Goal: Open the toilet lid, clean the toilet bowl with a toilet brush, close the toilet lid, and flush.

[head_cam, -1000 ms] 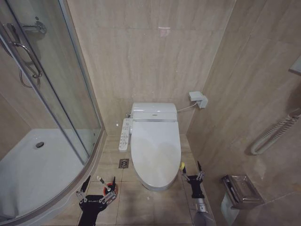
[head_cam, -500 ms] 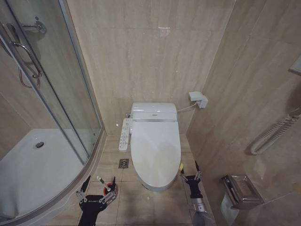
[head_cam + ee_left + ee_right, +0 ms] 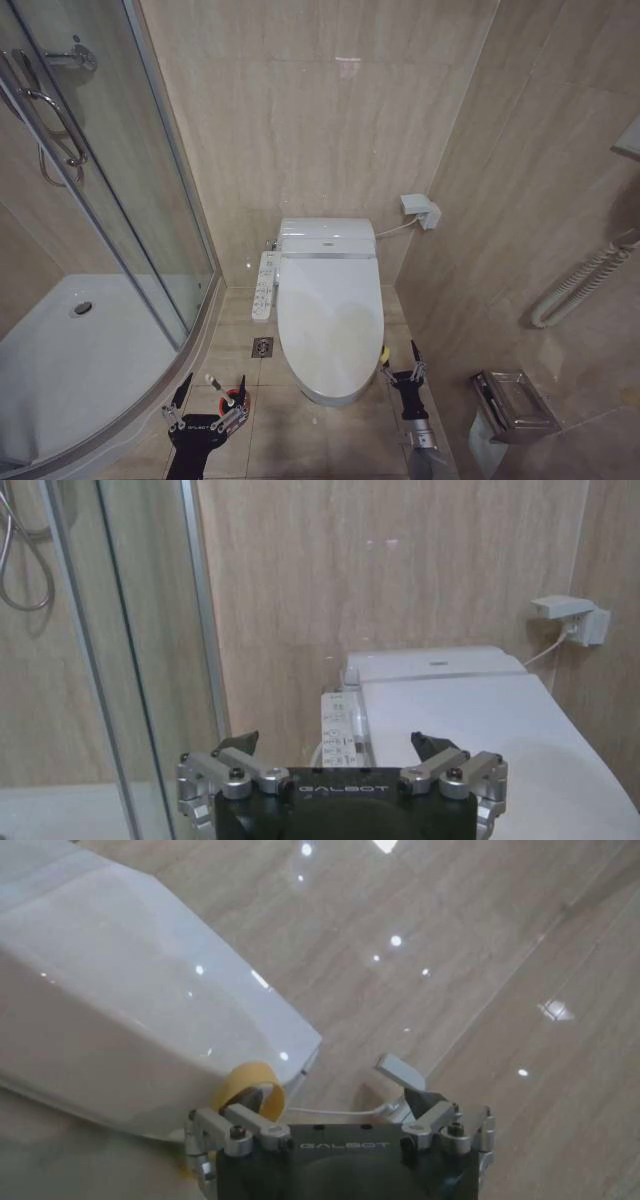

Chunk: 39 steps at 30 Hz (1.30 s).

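- Head view: the toilet lid (image 3: 331, 325) is seen lying shut and flat over the toilet bowl (image 3: 322, 392), against the tiled back wall.
- A white control panel (image 3: 264, 285) is mounted along the robot's-left side of the toilet; a floor drain (image 3: 263, 347) is set in the tiles just in front of it.
- The right gripper (image 3: 402, 366) is held low beside the front right corner of the lid, near its rim; contact cannot be judged. Its fingers are spread apart with nothing between them, and one tip is right next to a roll of yellow tape.
- Right wrist view: the right gripper (image 3: 322, 1084) is shown with jaws apart, the white flank of the toilet to one side and glossy wall tile beyond.
- The left gripper (image 3: 207, 393) is parked low at the front left, above the floor tiles, jaws spread wide and empty.
- The toilet brush (image 3: 214, 381) is seen standing in its red holder (image 3: 238, 395) on the floor between the shower tray (image 3: 60, 370) and the toilet, right by the left gripper's fingers.
- Left wrist view: the left gripper (image 3: 336, 742) is seen open, facing the lid (image 3: 480, 735), the panel (image 3: 340, 724) and a wall socket (image 3: 572, 619).
- A paper holder (image 3: 512, 403) is fixed on the right wall.
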Motion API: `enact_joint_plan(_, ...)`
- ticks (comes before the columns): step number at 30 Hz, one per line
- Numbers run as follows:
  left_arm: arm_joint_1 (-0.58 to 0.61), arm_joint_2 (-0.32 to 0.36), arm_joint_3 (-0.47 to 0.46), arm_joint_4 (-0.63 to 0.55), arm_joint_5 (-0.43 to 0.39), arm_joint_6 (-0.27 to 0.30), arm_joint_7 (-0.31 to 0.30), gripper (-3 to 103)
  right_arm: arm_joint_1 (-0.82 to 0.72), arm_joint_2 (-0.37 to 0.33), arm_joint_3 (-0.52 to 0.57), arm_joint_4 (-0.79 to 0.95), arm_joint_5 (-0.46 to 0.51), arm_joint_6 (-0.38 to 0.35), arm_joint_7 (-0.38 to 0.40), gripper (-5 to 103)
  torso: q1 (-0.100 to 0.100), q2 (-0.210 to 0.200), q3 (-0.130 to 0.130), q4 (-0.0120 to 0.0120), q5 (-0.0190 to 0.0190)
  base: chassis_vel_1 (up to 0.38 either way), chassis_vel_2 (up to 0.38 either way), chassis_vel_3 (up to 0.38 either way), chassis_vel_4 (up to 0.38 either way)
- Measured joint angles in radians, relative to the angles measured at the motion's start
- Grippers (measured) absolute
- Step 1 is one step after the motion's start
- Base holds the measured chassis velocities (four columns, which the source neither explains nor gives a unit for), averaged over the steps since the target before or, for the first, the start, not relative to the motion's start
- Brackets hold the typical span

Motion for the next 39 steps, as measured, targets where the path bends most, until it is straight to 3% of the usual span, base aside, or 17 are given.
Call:
enact_joint_plan(3, 0.0, 0.0, 0.0, 0.0, 0.0, 0.0, 0.0, 99, 0.0, 0.0, 0.0, 0.003, 0.001, 0.0, 0.002, 96, 0.0, 0.0, 0.0, 0.0001, 0.0, 0.0, 0.0, 0.0, 0.0)
enact_joint_plan(4, 0.0, 0.0, 0.0, 0.0, 0.0, 0.0, 0.0, 99, 0.0, 0.0, 0.0, 0.004, 0.001, 0.0, 0.003, 90, 0.0, 0.0, 0.0, 0.0002, 0.0, 0.0, 0.0, 0.0, 0.0)
enact_joint_plan(11, 0.0, 0.0, 0.0, 0.0, 0.0, 0.0, 0.0, 99, -0.002, -0.003, -0.003, 0.007, 0.0, 0.0, 0.0, 90, 0.0, 0.0, 0.0, 0.0003, 0.0002, 0.0, 0.0, 0.0, 0.0)
enact_joint_plan(12, 0.0, 0.0, 0.0, 0.0, 0.0, 0.0, 0.0, 99, -0.002, -0.006, -0.005, 0.008, 0.0, 0.0, -0.004, 64, 0.0, 0.0, 0.0, 0.0003, 0.0, 0.0, 0.0, 0.0, 0.0)
enact_joint_plan(18, 0.0, 0.0, 0.0, 0.0, 0.0, 0.0, 0.0, 99, -0.003, -0.006, -0.007, 0.01, 0.002, 0.0, -0.012, 64, 0.0, 0.0, 0.0, 0.0002, 0.0001, 0.0, 0.0, 0.0, 0.0)
enact_joint_plan(19, 0.0, 0.0, 0.0, 0.0, 0.0, 0.0, 0.0, 99, -0.003, -0.006, -0.007, 0.009, 0.003, 0.0, -0.012, 37, 0.0, 0.0, 0.0, 0.0003, 0.0002, 0.0, 0.0, 0.0, 0.0)
enact_joint_plan(26, 0.0, 0.0, 0.0, 0.0, 0.0, 0.0, 0.0, 99, -0.005, -0.007, -0.006, 0.008, 0.014, 0.0, -0.012, 37, 0.0, 0.0, 0.0, 0.0003, 0.0002, 0.0, 0.0, 0.0, 0.0)
enact_joint_plan(27, 0.0, 0.0, 0.0, 0.0, 0.0, 0.0, 0.0, 99, -0.007, -0.008, -0.004, 0.008, 0.017, 0.0, -0.012, 10, 0.0, 0.0, 0.0, 0.0003, 0.0001, 0.0, 0.0, 0.0, 0.0)
enact_joint_plan(33, 0.0, 0.0, 0.0, 0.0, 0.0, 0.0, 0.0, 99, -0.015, -0.015, -0.002, 0.007, 0.024, 0.0, -0.012, 10, 0.0, 0.0, 0.0, 0.0002, 0.0, 0.0, 0.0, 0.0, 0.0)
enact_joint_plan(34, 0.0, 0.0, 0.0, 0.0, 0.0, 0.0, 0.0, 99, -0.017, -0.017, -0.001, 0.007, 0.026, 0.0, -0.012, 1, 0.0, 0.0, 0.0, 0.0002, 0.0001, 0.0, 0.0, 0.0, 0.0)
enact_joint_plan(39, 0.0, 0.0, 0.0, 0.0, 0.0, 0.0, 0.0, 99, -0.02, -0.026, -0.001, 0.017, 0.034, 0.0, -0.022, 1, 0.0, 0.0, 0.0, 0.0002, 0.0001, 0.0, 0.0, 0.0, 0.0)
